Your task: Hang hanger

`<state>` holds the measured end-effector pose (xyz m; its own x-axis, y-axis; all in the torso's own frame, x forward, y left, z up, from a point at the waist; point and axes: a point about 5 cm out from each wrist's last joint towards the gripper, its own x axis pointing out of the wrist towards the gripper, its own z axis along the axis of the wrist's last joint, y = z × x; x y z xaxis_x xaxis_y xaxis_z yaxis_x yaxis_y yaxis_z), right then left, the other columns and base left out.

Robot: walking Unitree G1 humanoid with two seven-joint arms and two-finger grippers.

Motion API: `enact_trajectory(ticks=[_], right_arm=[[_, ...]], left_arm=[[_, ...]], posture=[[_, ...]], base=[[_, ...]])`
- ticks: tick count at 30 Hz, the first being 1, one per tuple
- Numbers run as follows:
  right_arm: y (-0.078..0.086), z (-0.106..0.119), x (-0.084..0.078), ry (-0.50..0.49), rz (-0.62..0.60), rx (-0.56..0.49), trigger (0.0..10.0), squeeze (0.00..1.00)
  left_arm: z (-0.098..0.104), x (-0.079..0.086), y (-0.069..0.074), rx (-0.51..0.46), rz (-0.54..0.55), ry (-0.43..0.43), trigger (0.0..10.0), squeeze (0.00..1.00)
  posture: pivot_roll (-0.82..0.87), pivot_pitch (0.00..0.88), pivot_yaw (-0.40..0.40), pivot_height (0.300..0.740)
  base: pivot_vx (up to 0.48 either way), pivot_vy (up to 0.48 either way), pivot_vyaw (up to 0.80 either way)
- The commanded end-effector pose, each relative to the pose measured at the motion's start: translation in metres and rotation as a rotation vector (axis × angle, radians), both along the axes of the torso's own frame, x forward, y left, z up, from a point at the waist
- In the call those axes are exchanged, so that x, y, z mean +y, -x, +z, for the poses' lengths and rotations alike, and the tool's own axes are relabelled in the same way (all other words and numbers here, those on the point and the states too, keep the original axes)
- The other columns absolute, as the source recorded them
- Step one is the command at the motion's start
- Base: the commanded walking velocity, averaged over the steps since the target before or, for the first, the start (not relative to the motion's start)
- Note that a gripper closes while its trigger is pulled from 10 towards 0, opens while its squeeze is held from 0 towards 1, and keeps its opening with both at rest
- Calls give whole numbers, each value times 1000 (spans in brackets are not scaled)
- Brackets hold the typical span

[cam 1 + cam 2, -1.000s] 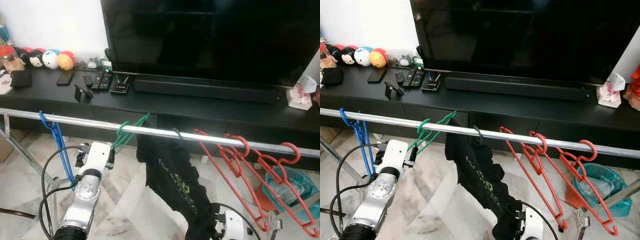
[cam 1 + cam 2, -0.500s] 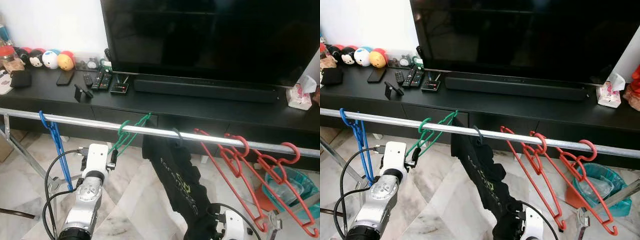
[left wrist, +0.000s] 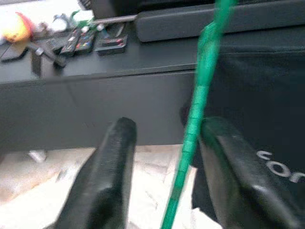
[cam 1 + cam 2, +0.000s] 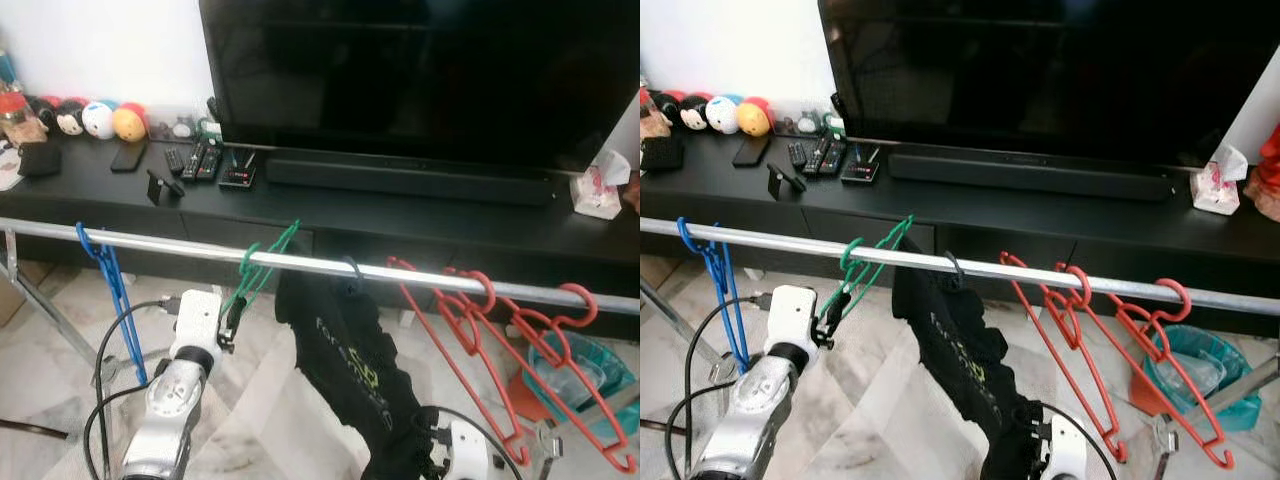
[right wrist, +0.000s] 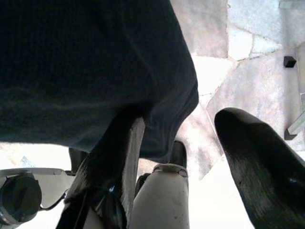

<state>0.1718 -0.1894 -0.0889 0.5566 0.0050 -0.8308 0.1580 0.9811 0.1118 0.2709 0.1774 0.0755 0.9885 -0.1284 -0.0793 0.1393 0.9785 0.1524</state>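
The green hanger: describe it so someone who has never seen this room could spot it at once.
Find the long metal rail running in front of the black TV stand. Between the blue hanger near the rail's left end and the black shirt in the middle hangs the green hanger, by the left gripper. It is the one green hanger; the rest are blue, red or black.

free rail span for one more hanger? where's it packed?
Bare rail lies between the blue hanger and the green hanger. It is crowded from the black shirt to the red hangers. Left gripper is open around the green hanger.
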Motion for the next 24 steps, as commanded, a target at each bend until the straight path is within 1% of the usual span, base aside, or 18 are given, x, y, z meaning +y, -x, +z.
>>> enact_trajectory(ticks=[1, 2, 5, 11, 12, 13, 14, 15, 17, 18, 19, 24], right_arm=[[-1, 1, -1, 6, 5, 0, 10000, 0], [-1, 1, -1, 7, 7, 0, 10000, 0], [-1, 1, -2, 8, 7, 1, 10000, 0], [-2, 1, -3, 11, 15, 2, 10000, 0], [-2, 1, -3, 11, 15, 1, 10000, 0], [-2, 1, -3, 11, 15, 1, 10000, 0], [-2, 1, -3, 12, 14, 1, 10000, 0], [-2, 1, -3, 12, 13, 0, 10000, 0], [-2, 1, -3, 12, 13, 0, 10000, 0], [-2, 1, -3, 12, 13, 0, 10000, 0], [-2, 1, -3, 12, 13, -1, 10000, 0], [-2, 1, -3, 11, 18, 0, 10000, 0]], left_arm=[[3, 2, 3, -10, -21, 4, 0, 0], [0, 4, 9, 4, -34, 5, 0, 0], [-4, 9, 15, 23, -31, -11, 0, 0], [-4, 10, 15, 24, -2, -9, 0, 0], [-3, 9, 14, 19, -3, 7, 353, 0], [-3, 9, 14, 19, -3, 7, 353, 0], [1, 6, 12, 0, -9, 30, 9608, 0], [8, 2, 12, -27, -31, 61, 10000, 0], [8, 2, 12, -27, -31, 61, 10000, 0], [13, -2, 11, -46, -63, 88, 10000, 0], [15, -3, 12, -53, -75, 95, 10000, 0], [19, -5, 12, -61, -101, 86, 10000, 0]], posture=[[61, 0, -40, 740], [66, 0, -43, 740], [71, 0, -48, 740], [68, 0, -52, 740], [67, 0, -52, 740], [67, 0, -52, 740], [65, 0, -53, 740], [66, 0, -53, 740], [66, 0, -53, 740], [68, 0, -53, 740], [69, 0, -53, 740], [71, 0, -53, 740]], base=[[0, 0, 0], [0, 0, 0], [0, 0, 0], [0, 0, 0], [0, 0, 0], [0, 0, 0], [0, 0, 0], [0, 0, 0], [0, 0, 0], [0, 0, 0], [0, 0, 0], [0, 0, 0]])
